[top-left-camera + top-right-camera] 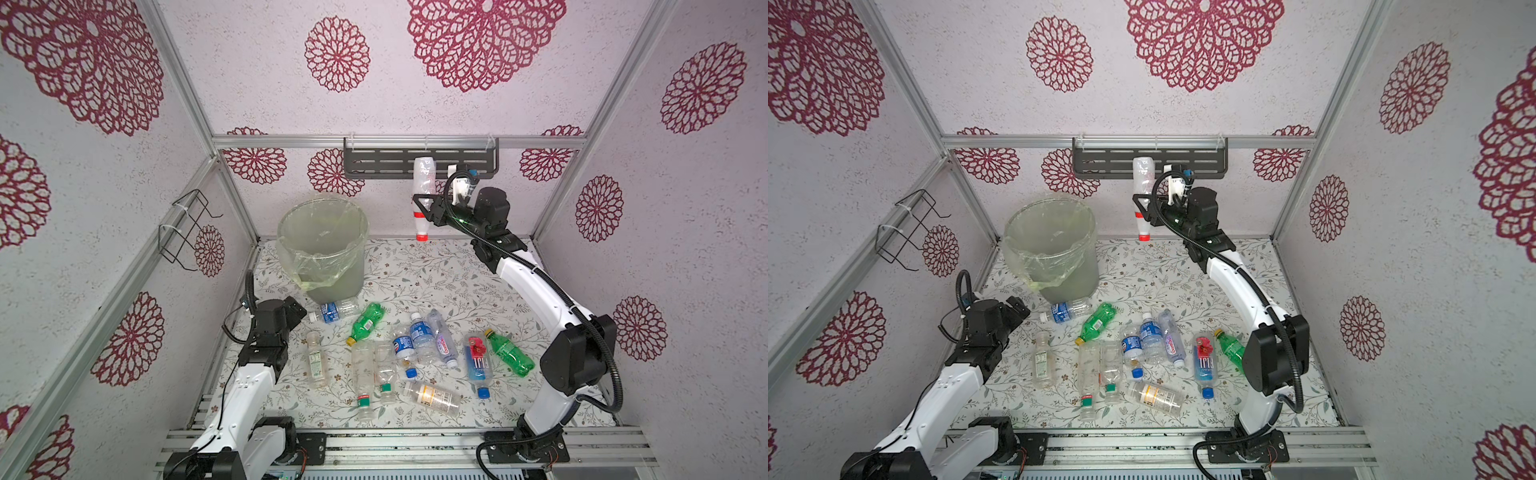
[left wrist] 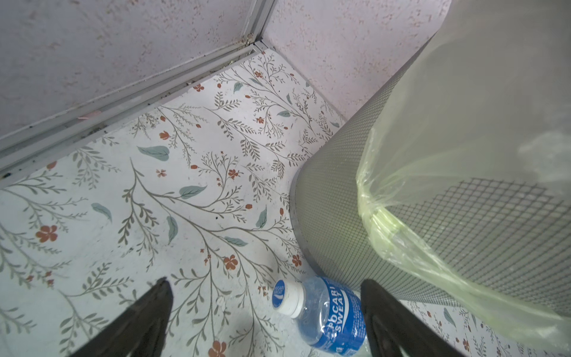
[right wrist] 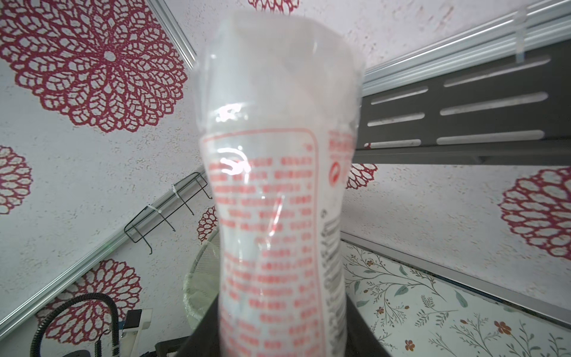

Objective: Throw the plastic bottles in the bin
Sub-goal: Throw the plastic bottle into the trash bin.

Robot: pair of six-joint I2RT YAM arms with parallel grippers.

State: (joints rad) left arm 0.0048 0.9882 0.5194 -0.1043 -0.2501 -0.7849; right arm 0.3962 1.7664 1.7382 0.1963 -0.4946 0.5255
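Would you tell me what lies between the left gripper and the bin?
A Pocari Sweat bottle on its side, beside the bin; the left wrist view shows it.

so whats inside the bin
Only the clear bag lining the bin; no bottle shows in it. The near inner wall is hidden by the rim and folded bag.

Big red flower prints covered the walls (image 1: pixel 249 83). A dark slotted shelf (image 1: pixel 374 163) hung off the back rail (image 1: pixel 291 141), a wire rack (image 1: pixel 185 231) (zip-tied, I think) off the left wall, and the tabletop (image 1: pixel 424 270) was floral.
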